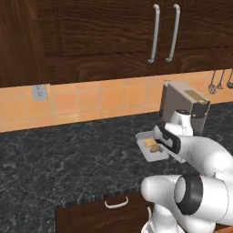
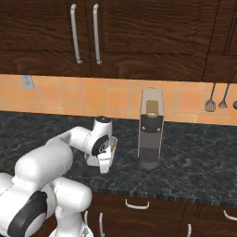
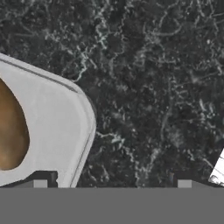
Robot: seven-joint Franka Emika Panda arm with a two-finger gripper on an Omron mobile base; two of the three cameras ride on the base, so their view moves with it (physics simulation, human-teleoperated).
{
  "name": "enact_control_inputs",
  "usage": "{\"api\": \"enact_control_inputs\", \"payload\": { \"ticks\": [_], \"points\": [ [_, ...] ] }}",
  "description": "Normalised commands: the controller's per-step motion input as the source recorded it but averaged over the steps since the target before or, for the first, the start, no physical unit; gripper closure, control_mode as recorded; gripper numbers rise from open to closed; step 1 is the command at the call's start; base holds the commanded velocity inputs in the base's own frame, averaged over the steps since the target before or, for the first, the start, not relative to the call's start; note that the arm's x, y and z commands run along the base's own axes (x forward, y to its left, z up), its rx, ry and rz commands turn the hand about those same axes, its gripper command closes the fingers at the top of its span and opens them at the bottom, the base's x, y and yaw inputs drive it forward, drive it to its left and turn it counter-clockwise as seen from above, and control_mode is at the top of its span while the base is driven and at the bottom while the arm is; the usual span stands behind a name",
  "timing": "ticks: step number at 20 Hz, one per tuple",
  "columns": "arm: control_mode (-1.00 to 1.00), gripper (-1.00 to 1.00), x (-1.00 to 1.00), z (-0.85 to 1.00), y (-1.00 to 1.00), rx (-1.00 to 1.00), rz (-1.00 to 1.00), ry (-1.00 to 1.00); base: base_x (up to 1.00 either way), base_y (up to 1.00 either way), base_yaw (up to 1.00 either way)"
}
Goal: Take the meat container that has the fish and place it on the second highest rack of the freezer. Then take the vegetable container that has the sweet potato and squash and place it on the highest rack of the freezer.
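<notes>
pincer (image 3: 112,186): open, empty | tray (image 3: 52,127): under its left tip, rigid, light, shallow | grip: raised rim; vegetables (image 3: 11,131) may slide

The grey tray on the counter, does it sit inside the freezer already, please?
No, the grey tray rests on the dark stone counter, beside the coffee machine.

The arm (image 1: 200,157) is built of glossy white, rounded shells joined by dark grey to black ring-shaped joints. A black panel sits on the forearm link. The wrist ends in a white cylindrical cap, and the gripper (image 2: 104,163) housing is white and boxy
</notes>
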Motion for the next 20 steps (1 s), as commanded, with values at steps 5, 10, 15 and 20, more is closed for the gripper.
{"api": "enact_control_inputs", "payload": {
  "ticks": [5,10,15,20],
  "points": [
    [-1.0,-1.0,0.07,-0.35,-0.14,0.0,0.01,0.0,0.0,0.0,0.0],
    [-1.0,1.0,0.03,-0.26,0.07,-0.04,0.0,0.0,0.0,0.0,0.0],
    [-1.0,1.0,0.01,-0.01,0.0,0.0,0.0,0.0,0.0,0.0,0.0],
    [-1.0,1.0,-0.03,0.0,0.0,0.0,0.0,0.0,0.0,0.0,0.0]
  ]
}}
